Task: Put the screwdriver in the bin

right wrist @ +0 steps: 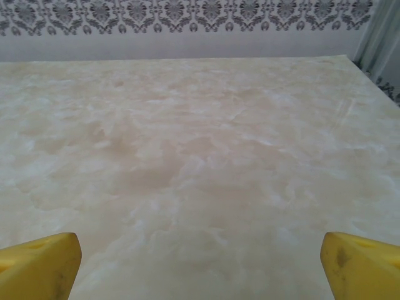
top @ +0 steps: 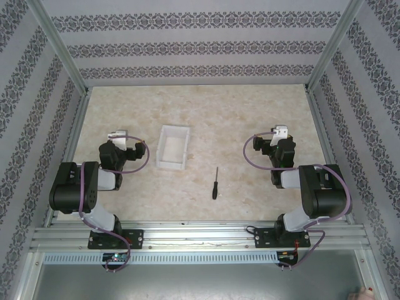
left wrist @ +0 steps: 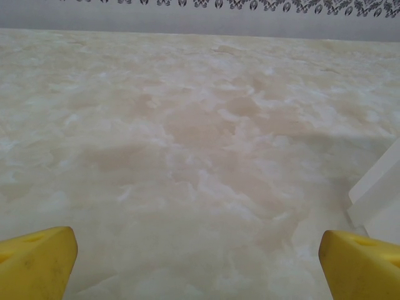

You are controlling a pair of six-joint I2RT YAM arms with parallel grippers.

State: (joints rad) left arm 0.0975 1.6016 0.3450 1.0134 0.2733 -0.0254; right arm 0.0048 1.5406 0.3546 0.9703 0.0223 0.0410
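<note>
The screwdriver (top: 215, 184), black handle toward me and thin shaft pointing away, lies on the table between the two arms, nearer the right one. The bin (top: 172, 147), a white open tray, stands left of centre; its corner (left wrist: 379, 190) shows at the right edge of the left wrist view. My left gripper (top: 117, 136) sits folded back just left of the bin, open, its yellow fingertips (left wrist: 37, 261) wide apart over bare table. My right gripper (top: 279, 133) rests at the right, open, yellow fingertips (right wrist: 361, 262) spread with nothing between them.
The marbled beige table (top: 237, 119) is fenced by patterned walls and aluminium posts (top: 59, 44) on three sides. A metal rail (top: 200, 237) runs along the near edge under both arm bases. Purple cables loop beside each wrist.
</note>
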